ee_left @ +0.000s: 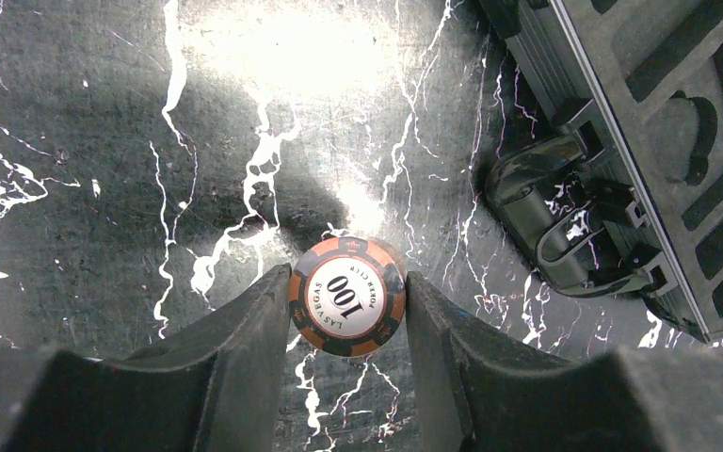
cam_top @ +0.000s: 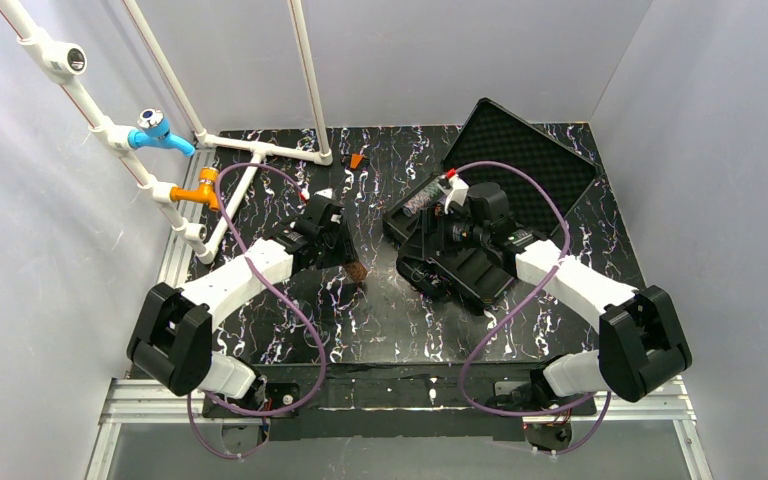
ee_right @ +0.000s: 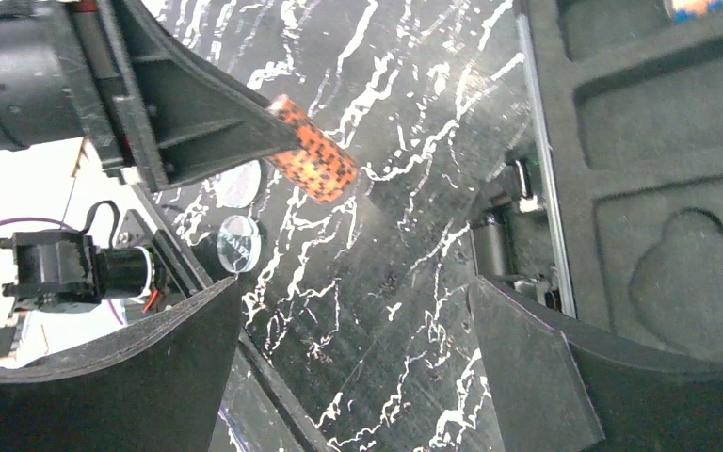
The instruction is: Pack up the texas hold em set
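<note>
left claw (ee_left: 348, 303): partly closed, its two fingers (ee_left: 245, 348) pinching the round sides of a brown chip stack (ee_left: 348, 297); it holds nothing else.
stack's long axis: it runs straight out from the fingertips, so the left wrist view sees it end-on with the "100" face showing. from the right wrist it reads as a short cylinder tilted down toward the tabletop (cam_top: 380, 330), and it looks lifted clear of it.
where it has to go: the open black case (cam_top: 460, 265) lies to the claw's right, near but not touching, with what looks like its handle (ee_left: 565, 235) on the side facing the stack.
what the move turns on: the stack's axis probably has to be swung to lie along one of the long grooves in the tray (ee_right: 659, 169).
right claw (ee_right: 356, 287): jaws spread wide and empty, hanging at the tray's near edge.
nearer arm: the right is nearer the case, but the left has the stack.
lid (cam_top: 530, 150): stands open behind, foam side showing.
other chips: one greyish stack (cam_top: 425, 197) lies in the tray's far end, and a coloured end is cut off at the top of the right wrist view.
hidden: the right arm covers much of the tray, and i can't find the remaining stacks.
unclear: two pale discs (ee_right: 237, 243) on the tabletop, nature unknown.
</note>
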{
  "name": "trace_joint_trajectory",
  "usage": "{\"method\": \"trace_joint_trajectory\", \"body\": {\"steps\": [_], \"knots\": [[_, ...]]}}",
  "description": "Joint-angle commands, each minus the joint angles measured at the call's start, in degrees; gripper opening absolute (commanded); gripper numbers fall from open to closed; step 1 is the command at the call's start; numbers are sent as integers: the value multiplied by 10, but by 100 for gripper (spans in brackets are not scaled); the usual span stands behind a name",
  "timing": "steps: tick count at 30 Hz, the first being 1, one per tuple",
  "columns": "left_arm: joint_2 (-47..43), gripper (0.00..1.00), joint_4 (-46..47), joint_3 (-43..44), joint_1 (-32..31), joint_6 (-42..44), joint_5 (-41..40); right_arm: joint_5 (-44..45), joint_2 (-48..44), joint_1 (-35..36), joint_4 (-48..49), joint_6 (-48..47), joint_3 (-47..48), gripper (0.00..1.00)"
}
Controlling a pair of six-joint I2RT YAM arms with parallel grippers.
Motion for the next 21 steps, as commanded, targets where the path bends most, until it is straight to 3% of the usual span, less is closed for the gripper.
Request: {"method": "trace_joint_trajectory", "body": {"steps": [1,7,16,21], "knots": [[-31,0,10,9,-3,7,23,-49,-9,14,64,-35,9,98],[-38,0,-17,41,-3,23,52,6,-12,59,37,-168,12,96],[-73,0,-48,65,-3,32,99,53,-54,132,226,-307,-93,98],[-92,0,-44,60,-3,49,121,33,-11,143,243,-314,-71,97]]}}
